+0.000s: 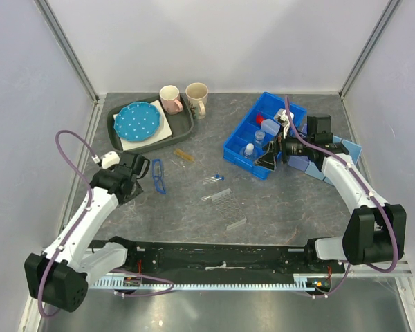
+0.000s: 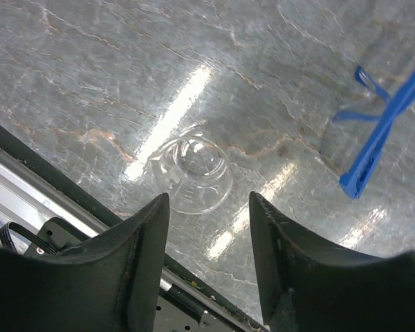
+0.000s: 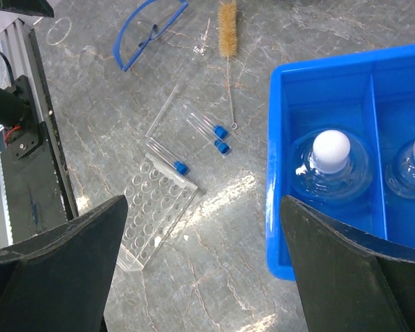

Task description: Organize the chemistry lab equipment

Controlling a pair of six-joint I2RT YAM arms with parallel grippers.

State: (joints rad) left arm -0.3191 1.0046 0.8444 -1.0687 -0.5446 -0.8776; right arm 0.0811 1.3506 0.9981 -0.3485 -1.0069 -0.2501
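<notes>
Beaker [image 2: 192,173] — on table [image 2: 90,69], just beyond left gripper [image 2: 207,204]; jaws part-spread, pinching nothing. Right gripper [image 3: 204,200] — jaws wide apart, empty, above bin [image 3: 274,173] edge.

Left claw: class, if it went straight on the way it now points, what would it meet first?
Probably the small clear beaker, which sits just ahead of the left claw and in line with its gap; depth is unclear.

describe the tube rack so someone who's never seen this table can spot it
Find the blue bin on the table's right side, then look toward the table's middle, where blue-capped tubes lie loose. The tube rack lies right beside them on the near side; unlike those slim tubes, it is a clear block with rows of round holes.
</notes>
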